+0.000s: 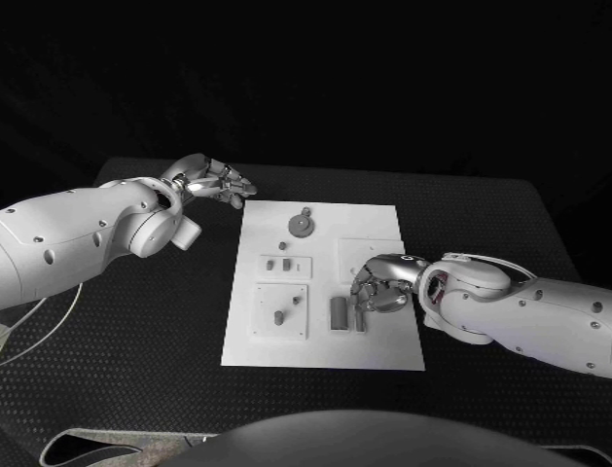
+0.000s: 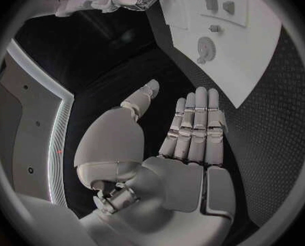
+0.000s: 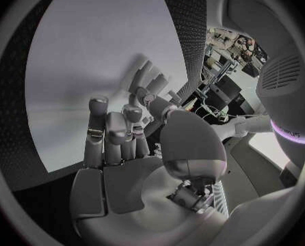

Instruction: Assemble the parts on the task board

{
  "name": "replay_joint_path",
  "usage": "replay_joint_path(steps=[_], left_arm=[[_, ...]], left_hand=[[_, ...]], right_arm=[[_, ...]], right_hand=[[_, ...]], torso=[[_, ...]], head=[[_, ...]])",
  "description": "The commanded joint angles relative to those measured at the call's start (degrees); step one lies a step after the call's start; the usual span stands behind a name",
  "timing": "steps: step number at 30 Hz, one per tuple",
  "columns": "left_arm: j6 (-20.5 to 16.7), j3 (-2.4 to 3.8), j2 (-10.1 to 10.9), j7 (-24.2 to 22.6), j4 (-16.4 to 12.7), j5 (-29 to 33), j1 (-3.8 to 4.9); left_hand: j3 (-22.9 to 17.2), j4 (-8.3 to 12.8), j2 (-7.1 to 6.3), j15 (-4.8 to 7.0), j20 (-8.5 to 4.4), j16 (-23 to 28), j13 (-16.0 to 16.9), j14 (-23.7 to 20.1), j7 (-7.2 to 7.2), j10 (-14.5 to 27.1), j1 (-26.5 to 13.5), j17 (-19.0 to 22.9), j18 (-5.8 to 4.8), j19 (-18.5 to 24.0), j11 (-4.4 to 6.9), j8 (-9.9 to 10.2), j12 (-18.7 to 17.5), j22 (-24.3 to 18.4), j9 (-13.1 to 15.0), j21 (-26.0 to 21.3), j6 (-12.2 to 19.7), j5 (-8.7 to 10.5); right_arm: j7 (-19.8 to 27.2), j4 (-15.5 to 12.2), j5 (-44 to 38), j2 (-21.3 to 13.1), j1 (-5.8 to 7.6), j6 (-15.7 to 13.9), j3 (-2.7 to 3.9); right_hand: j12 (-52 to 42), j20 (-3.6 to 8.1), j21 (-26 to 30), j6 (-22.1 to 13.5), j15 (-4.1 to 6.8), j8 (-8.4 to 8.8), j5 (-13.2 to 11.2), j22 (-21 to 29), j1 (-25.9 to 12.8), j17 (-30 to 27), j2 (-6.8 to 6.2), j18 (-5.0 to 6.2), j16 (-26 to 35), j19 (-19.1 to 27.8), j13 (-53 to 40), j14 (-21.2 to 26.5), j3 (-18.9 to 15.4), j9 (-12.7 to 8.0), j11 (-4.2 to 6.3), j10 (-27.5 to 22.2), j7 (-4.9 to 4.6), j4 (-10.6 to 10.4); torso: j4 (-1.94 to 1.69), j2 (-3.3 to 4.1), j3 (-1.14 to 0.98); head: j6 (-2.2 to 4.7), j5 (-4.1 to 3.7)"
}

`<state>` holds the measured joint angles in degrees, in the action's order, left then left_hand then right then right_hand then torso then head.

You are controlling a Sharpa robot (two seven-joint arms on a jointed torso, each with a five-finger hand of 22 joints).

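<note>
Presumably the right hand [image 1: 380, 288] — fingers curled over the grey parts [image 1: 345, 311] on the task board [image 1: 369, 350], grasp unclear — should be lowered gently (left hand [image 1: 215, 180] flat, empty, off-board).

I'm seeing the black bench [image 1: 137, 370] w/ its dotted mat lying under dim light; a dark backdrop [image 1: 334, 78] is hanging behind it, and cluttered equipment is showing in the right wrist view bkgd.

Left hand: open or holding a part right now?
Open. The left hand has its fingers stretched out straight with nothing in them, and in the head view it sits off the task board, beside its far left corner.
</note>
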<state>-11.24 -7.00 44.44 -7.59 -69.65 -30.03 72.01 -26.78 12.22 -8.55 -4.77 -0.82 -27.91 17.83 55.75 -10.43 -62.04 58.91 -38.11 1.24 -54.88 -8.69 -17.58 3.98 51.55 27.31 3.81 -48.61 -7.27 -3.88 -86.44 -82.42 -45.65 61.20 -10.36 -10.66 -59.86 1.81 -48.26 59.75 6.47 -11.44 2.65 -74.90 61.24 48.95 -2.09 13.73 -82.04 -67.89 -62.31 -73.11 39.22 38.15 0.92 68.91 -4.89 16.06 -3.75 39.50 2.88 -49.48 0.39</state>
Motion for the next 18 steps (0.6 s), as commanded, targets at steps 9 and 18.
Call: replay_joint_path(steps=[9,18], left_arm=[[0.8,0.02,0.1,-0.3,-0.1,-0.1,0.1],[0.8,0.01,0.1,-0.3,-0.1,-0.1,0.1]], left_hand=[[-0.1,-0.4,0.31,0.0,-0.11,0.2,-0.1,0.3,-0.11,0.2,-0.4,-0.1,-0.34,0.4,0.17,-0.1,0.0,0.0,-0.1,0.4,0.5,0.29],[-0.1,-0.4,0.31,0.01,-0.11,0.3,-0.1,0.3,-0.12,0.2,-0.4,-0.1,-0.34,0.4,0.17,-0.1,0.1,0.0,-0.1,0.4,0.5,0.29]], right_arm=[[-0.5,0.2,-6.3,-0.1,-0.49,-1.3,-0.1],[0.1,0.3,-6.7,-0.1,-0.58,-1.8,-0.1]], right_hand=[[-0.3,0.37,-0.2,1.3,0.68,-0.6,0.1,-1.0,0.8,0.0,-0.07,1.27,-0.2,-0.2,0.2,-0.2,0.0,0.2,0.32,0.5,-0.23,0.5],[-0.2,0.39,-0.2,1.5,0.73,-0.71,0.1,-1.0,1.0,0.0,-0.16,1.27,-0.2,-0.3,0.3,-0.2,0.0,0.3,0.39,0.6,-0.16,0.5]], torso=[[-0.01,0.0,0.03],[0.0,0.0,0.01]], head=[[-0.14,0.0],[-0.16,0.0]])
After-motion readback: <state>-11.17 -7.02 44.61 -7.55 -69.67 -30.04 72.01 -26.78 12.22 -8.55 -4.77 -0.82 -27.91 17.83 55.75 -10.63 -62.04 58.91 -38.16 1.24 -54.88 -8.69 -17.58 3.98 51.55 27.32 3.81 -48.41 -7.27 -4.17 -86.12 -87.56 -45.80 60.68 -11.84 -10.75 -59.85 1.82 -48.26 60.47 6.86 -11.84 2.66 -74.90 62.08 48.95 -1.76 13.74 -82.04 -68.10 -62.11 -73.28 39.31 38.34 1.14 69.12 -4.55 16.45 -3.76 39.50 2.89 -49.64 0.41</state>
